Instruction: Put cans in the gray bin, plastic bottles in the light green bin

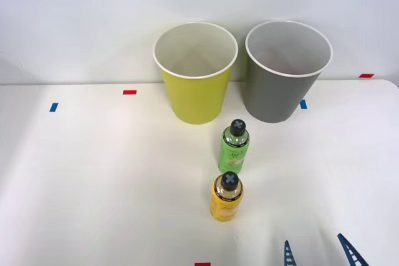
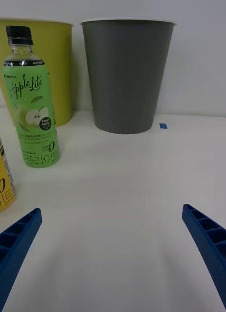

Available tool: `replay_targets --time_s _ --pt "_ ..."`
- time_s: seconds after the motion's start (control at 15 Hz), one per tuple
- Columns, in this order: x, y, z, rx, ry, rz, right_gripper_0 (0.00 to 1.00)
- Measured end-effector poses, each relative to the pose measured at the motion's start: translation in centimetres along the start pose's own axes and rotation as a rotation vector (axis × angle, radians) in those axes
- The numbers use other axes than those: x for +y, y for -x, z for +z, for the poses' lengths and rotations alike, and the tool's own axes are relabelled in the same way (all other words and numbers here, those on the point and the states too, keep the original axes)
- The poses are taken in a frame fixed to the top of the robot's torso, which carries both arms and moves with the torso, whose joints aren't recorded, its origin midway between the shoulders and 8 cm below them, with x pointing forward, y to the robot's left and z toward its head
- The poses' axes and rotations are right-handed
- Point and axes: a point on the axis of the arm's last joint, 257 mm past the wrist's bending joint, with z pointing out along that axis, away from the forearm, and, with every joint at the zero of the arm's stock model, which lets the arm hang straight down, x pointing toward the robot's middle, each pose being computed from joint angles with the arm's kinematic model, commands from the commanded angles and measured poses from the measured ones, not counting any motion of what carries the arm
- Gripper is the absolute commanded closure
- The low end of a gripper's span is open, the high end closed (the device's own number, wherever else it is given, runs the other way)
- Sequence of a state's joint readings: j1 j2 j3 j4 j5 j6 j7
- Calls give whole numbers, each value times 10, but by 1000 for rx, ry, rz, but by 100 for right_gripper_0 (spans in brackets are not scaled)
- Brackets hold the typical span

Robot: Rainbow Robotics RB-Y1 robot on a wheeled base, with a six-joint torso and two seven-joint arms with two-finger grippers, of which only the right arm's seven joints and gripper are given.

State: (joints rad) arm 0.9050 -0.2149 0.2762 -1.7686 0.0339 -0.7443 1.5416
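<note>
Green bottle [image 2: 31,100], label reading "Apple Lite", stands upright just before the light green bin [image 1: 196,73]; yellow-orange bottle [image 1: 227,197] nearer still; gray bin [image 1: 287,70] beside; right gripper [image 1: 318,252] fingers apart, empty.

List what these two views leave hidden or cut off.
- Yellow-orange bottle: cut off by the wrist view's edge; its cap hides the neck in the front view.
- Gray bin bottom: hidden by its own wall.
- Right gripper: cropped by the front view's edge.
</note>
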Motion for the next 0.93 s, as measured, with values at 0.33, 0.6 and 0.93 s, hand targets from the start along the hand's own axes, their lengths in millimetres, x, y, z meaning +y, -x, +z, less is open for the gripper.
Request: replay_targets --time_s 0.33,0.6,0.93 --pt "0 0 0 0 0 0 0" --pt "0 0 0 0 0 0 0" --pt "0 0 0 0 0 0 0"
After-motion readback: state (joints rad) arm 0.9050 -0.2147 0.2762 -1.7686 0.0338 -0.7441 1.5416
